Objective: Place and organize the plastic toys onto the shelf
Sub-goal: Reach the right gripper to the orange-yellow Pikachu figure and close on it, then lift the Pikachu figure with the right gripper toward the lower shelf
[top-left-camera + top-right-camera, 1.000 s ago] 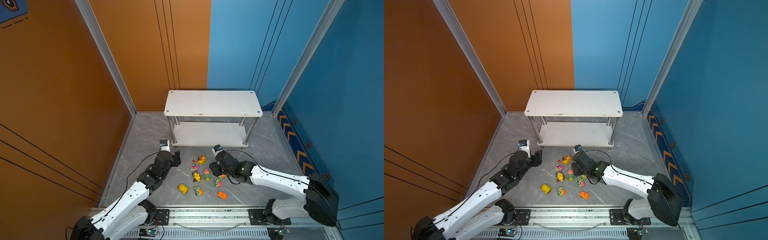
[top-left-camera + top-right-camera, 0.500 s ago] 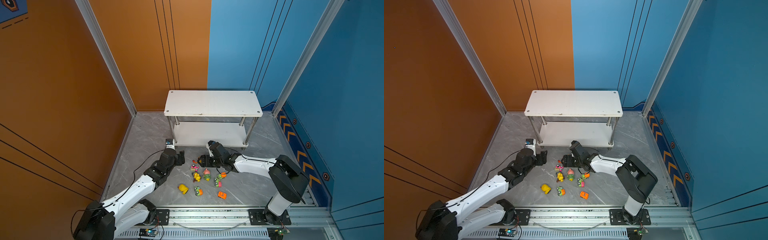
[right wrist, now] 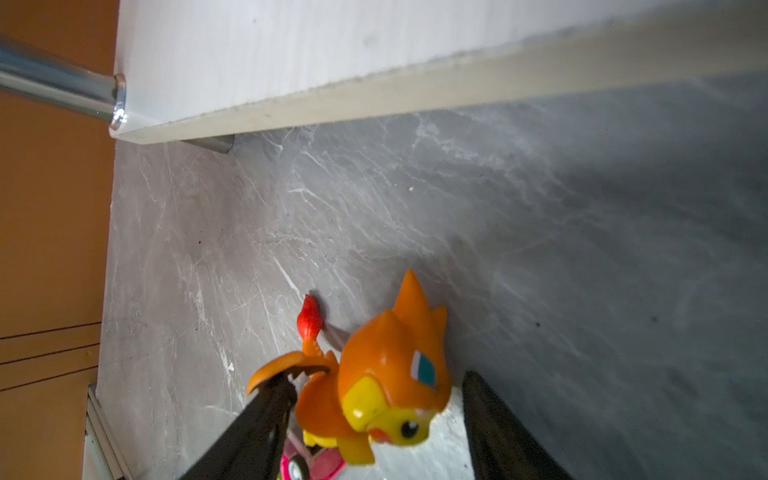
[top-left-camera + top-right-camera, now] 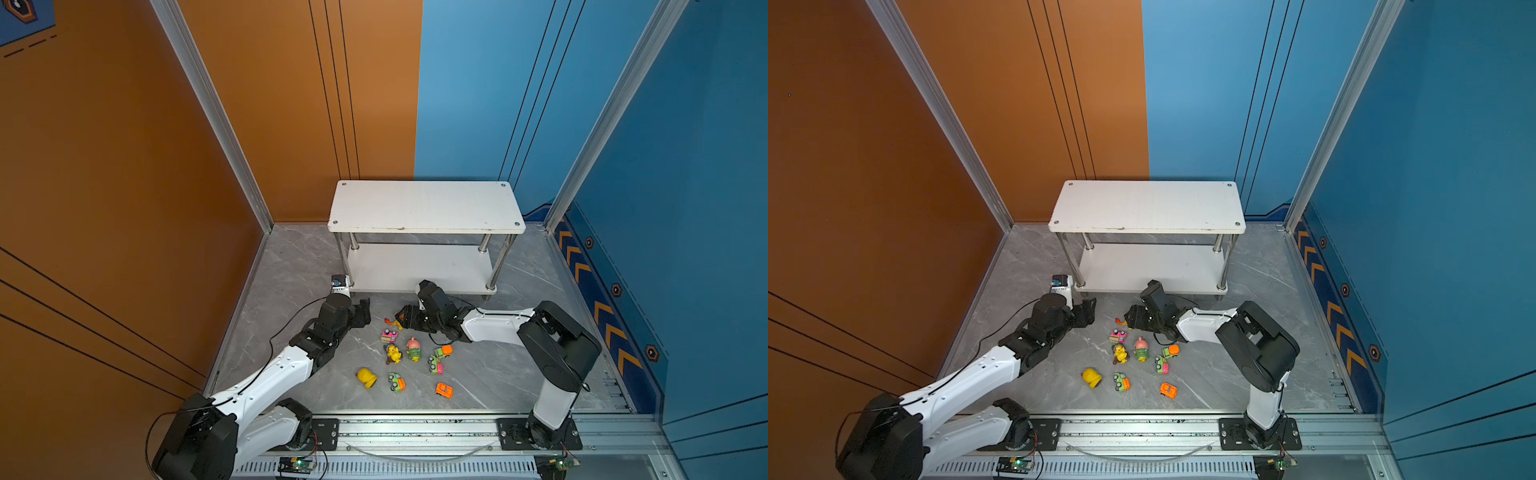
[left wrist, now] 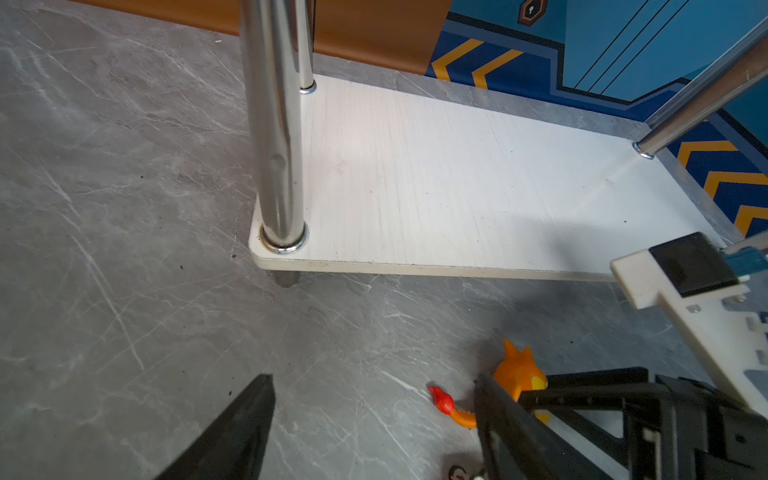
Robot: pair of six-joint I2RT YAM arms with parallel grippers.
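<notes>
Shelf (image 4: 426,208): two white boards on chrome legs, at the back of the grey marbled desk (image 4: 291,270)
Plastic toys (image 4: 435,365): loose cluster on the desk in front of the shelf, between the two arms
Orange figurine (image 3: 390,357): red-tipped tail, nearest the shelf, on the desk; pink car (image 4: 388,335) just beside it
Right end effector (image 3: 376,381): low over the desk, fingers spread either side of the orange figurine; one touches its wing, a sliver of desk shows between the other and its head
Left end effector (image 5: 374,382): spread wide, desk and the orange figurine's tail in view between the fingers, near a front chrome leg (image 5: 278,145)
</notes>
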